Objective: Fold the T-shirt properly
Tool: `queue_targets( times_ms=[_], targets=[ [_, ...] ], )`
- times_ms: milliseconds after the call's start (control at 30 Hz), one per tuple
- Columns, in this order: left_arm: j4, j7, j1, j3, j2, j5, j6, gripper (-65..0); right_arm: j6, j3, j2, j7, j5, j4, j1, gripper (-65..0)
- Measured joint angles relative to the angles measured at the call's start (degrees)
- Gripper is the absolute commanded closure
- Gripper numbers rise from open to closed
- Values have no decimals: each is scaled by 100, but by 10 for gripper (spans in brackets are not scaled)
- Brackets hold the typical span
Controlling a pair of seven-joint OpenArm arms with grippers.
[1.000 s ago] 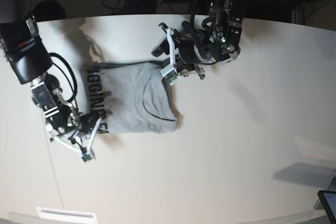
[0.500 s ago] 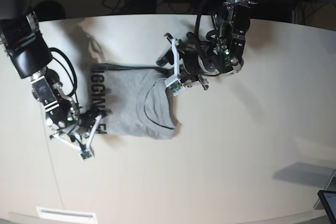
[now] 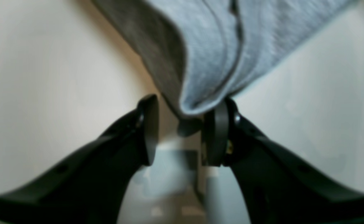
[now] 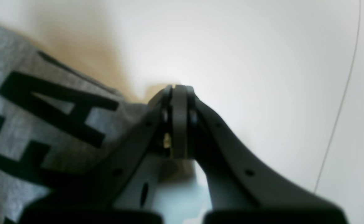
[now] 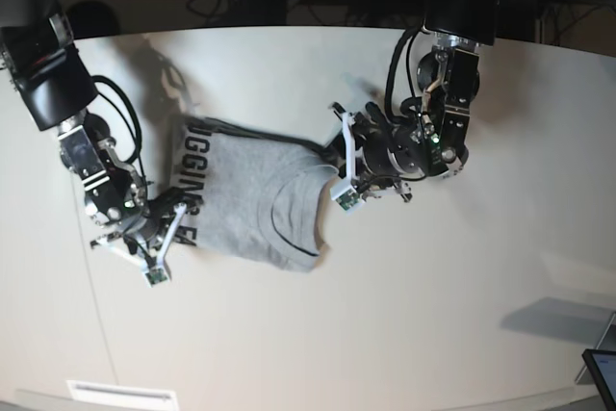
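Grey cotton is the whole matter: the T-shirt (image 5: 245, 199) lies partly folded on the pale table (image 5: 462, 315), black lettering showing along its left edge in the base view, the neckline curve near its right edge. The left gripper (image 3: 182, 130) stands with its jaws part-open, a rounded fold of the shirt's edge sitting between the pads; in the left wrist view the cloth touches the right-hand pad, while a gap shows beside the other one, so I judge this a loose hold at best. The right gripper (image 4: 178, 124) has its jaws pressed fully together beside the lettered corner; whether any fabric is pinched between them I cannot tell, though the corner runs right up to the closed fingers in the right wrist view. The main risk, as I read it, is the fold slipping out of the left jaws if the arm pulls or lifts, because so little cloth sits between the pads. That would drop the edge and leave the fold crooked. A second risk: if the right side holds nothing, the shirt could drag across the table instead of staying anchored, bunching the layers.
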Motion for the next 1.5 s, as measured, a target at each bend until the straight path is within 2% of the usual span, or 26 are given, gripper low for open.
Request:
queue_targets(
  times_ms=[133, 233, 533, 600, 700, 833, 933, 1033, 1133, 1200, 1267, 1400, 1500],
  targets=[
    [-133, 61, -243, 17, 0, 46, 2, -240, -79, 59, 11, 13, -98, 374, -286, -1],
    [-155, 59, -350, 22, 0, 46, 2, -240, 66, 551, -31, -90, 72, 546, -531, -1],
    [-459, 59, -557, 28, 2, 46, 2, -240, 203, 1353, 35, -1773, 184, 1906, -1239, -1],
    [-446, 57, -575, 22, -2, 46, 2, -240, 203, 1434, 33, -1871, 184, 2065, -1342, -1],
    [20, 90, -417, 42, -160, 13, 15, -240, 208, 1482, 48, -1980, 254, 2052, -1300, -1],
    [1010, 101, 254, -164, -376, 24, 20, -240, 293, 1458, 114, -2109, 334, 1735, -992, -1],
    [1604, 551, 846, -629, -330, 13, 2, -240, 291, 1445, 199, -2009, 297, 1362, -717, -1],
    [2159, 544, 1178, -918, -369, 28, 20, -240, 297, 1438, 186, -1939, -125, 1005, -481, -1],
    [2186, 529, 1364, -894, -326, 37, 20, -240, 358, 1379, 13, -1775, -702, 695, -273, -1],
    [2159, 535, 1412, -872, -275, 15, 20, -240, 774, 1207, -50, -1593, -916, 566, -151, -1],
    [2157, 540, 1379, -890, -199, 4, 20, -240, 957, 1137, -195, -1482, -1222, 398, -26, -1],
    [2133, 540, 1381, -872, 87, 37, 20, -240, 979, 1106, -586, -1366, -1869, 39, 186, -1],
    [1847, 518, 1307, -479, 149, 37, 20, -240, 984, 1095, -815, -1349, -2398, -9, 195, -1]
  ],
)
